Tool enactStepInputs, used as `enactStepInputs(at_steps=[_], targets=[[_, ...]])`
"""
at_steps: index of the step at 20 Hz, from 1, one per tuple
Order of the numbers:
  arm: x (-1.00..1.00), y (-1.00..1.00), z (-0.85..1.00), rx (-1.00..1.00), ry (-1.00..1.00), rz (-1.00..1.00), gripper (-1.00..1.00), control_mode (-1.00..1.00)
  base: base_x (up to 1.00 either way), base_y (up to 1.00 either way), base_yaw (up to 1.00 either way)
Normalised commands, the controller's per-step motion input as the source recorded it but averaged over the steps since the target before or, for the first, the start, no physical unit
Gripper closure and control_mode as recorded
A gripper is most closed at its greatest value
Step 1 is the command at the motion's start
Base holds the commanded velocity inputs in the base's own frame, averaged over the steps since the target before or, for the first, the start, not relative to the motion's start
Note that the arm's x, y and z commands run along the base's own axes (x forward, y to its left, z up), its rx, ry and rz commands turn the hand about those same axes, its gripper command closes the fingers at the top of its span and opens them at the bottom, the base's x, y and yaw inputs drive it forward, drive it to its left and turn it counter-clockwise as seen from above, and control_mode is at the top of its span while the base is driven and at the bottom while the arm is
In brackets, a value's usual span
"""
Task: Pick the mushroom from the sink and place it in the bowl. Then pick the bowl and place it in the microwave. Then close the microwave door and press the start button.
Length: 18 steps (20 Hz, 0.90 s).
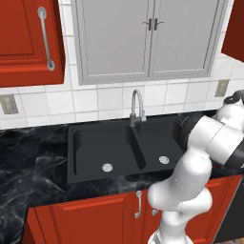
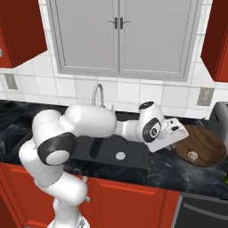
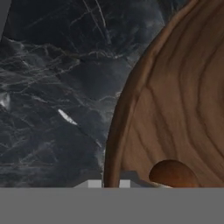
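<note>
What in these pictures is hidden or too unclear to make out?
- End effector: right base view shows its white body over the bowl's left rim, but the fingertips face away; open or shut is unclear.
- Mushroom: hand view's bottom edge cuts it off, leaving the brown cap.
- Sink: the arm covers its right end in the left base view.
- Bowl: hidden behind the arm in the left base view.

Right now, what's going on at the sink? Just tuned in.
The mushroom is already lying in the wooden bowl, which sits on the black counter to the right of the sink. The arm reaches across to the bowl's left rim, with the gripper at that edge; whether its jaws are open is hard to tell. The bowl has not been lifted yet.
</note>
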Motion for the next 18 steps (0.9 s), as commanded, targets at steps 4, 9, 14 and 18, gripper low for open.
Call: enactStepInputs(at_steps=[4,9,14,18], targets=[[-1.00,0.43,1.00,0.10,0.04,0.06,1.00,-1.00,0.00,0.00,0.00],[-0.97,0.62,1.00,0.08,0.03,0.10,1.00,-1.00,0.00,0.00,0.00],[-0.87,0.80,1.00,0.02,0.00,0.13,1.00,-1.00,0.00,0.00,0.00],[-0.80,0.84,1.00,0.00,0.00,0.16,1.00,-1.00,0.00,0.00,0.00]])
